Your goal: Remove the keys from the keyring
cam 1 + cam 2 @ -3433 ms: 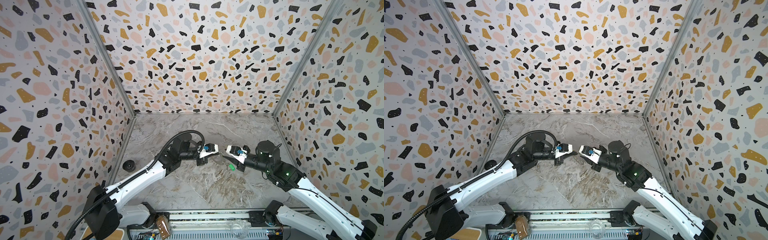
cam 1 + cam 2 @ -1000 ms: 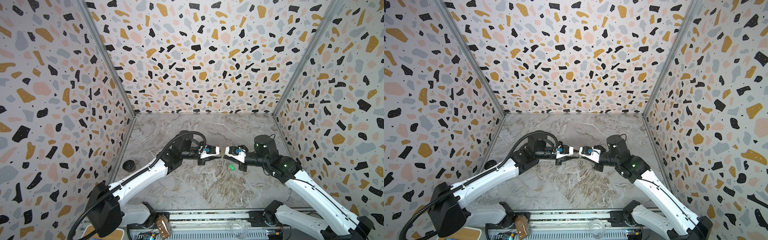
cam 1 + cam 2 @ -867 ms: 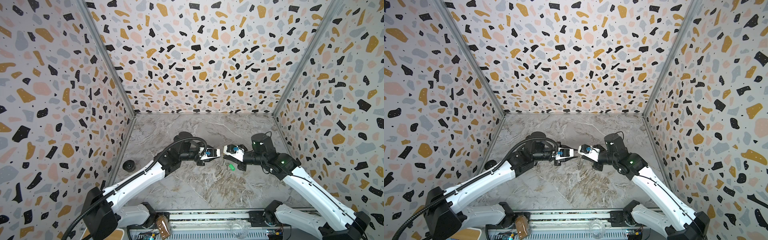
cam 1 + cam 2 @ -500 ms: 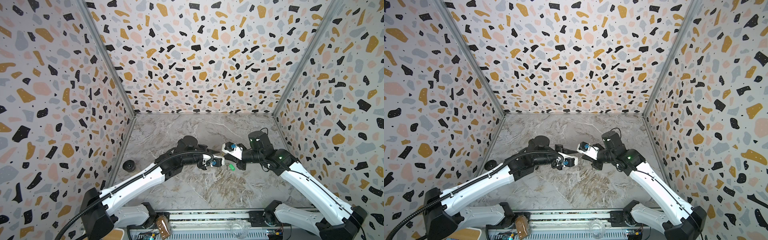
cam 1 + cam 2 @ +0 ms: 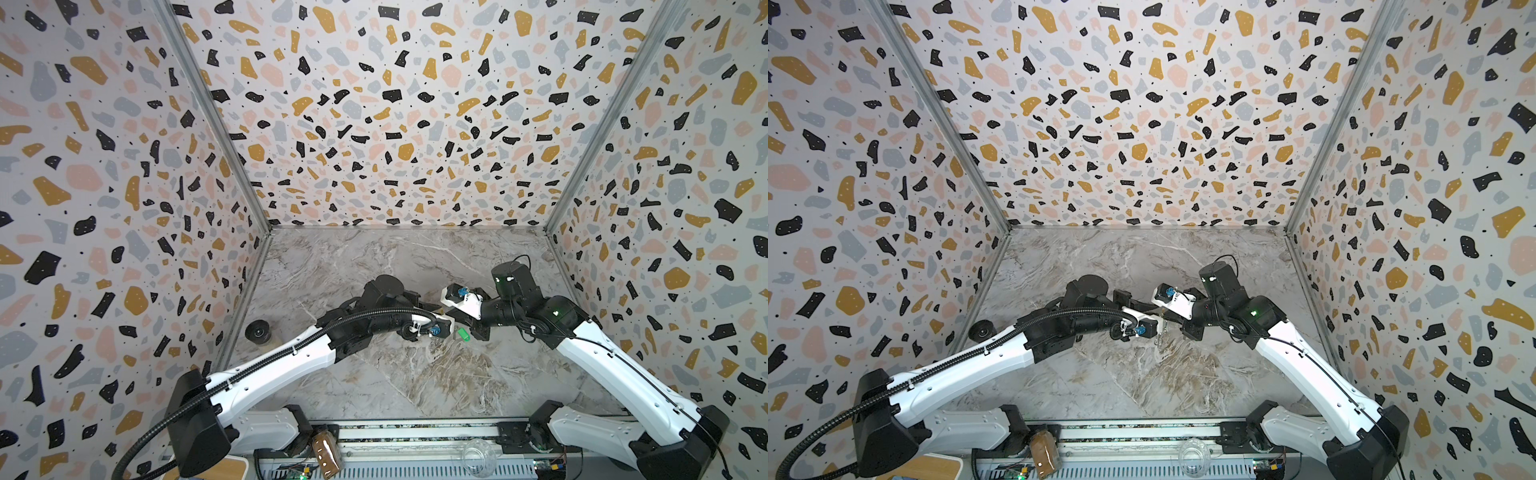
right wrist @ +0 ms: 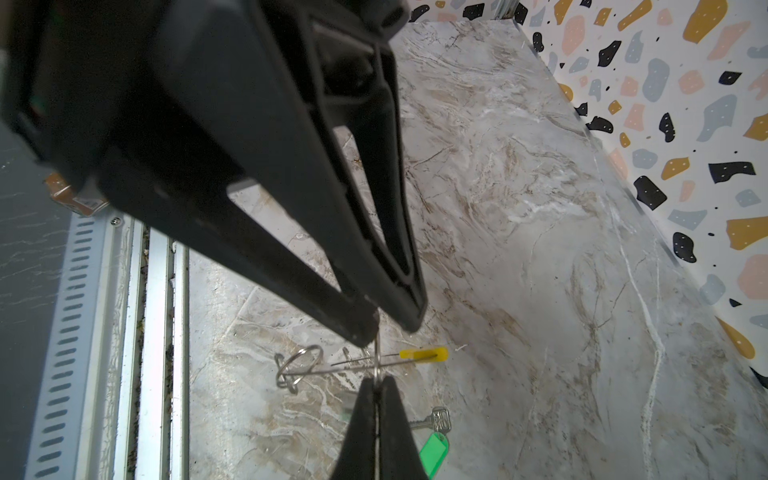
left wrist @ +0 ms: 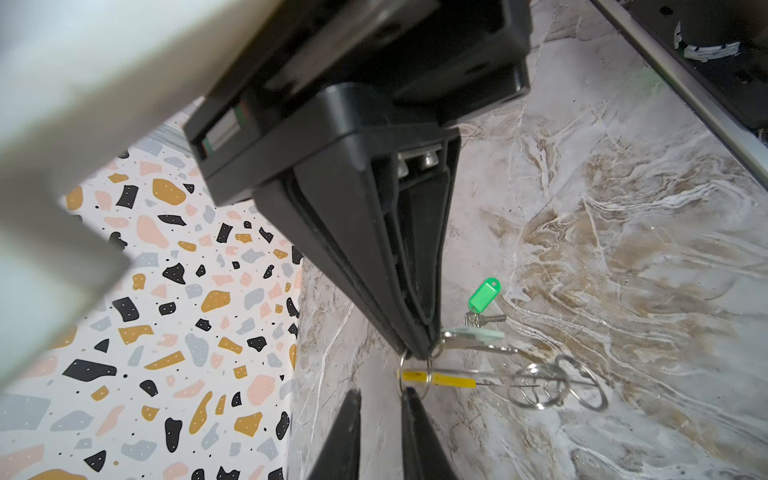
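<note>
Left wrist view: left claw (image 7: 382, 392), jaws apart, is closing onto the keyring (image 7: 436, 379); right claw (image 7: 417, 351) is clamping it, likely bracing for unthreading.

Lab test booth. Terrazzo-print panels (image 5: 374, 124) wall my marble-look desk (image 5: 415, 374) on three sides. A slotted metal rail (image 5: 415, 432) edges the front.

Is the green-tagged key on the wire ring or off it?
Off: the green-tagged key lies flat on the table, clear of the keyring.
</note>
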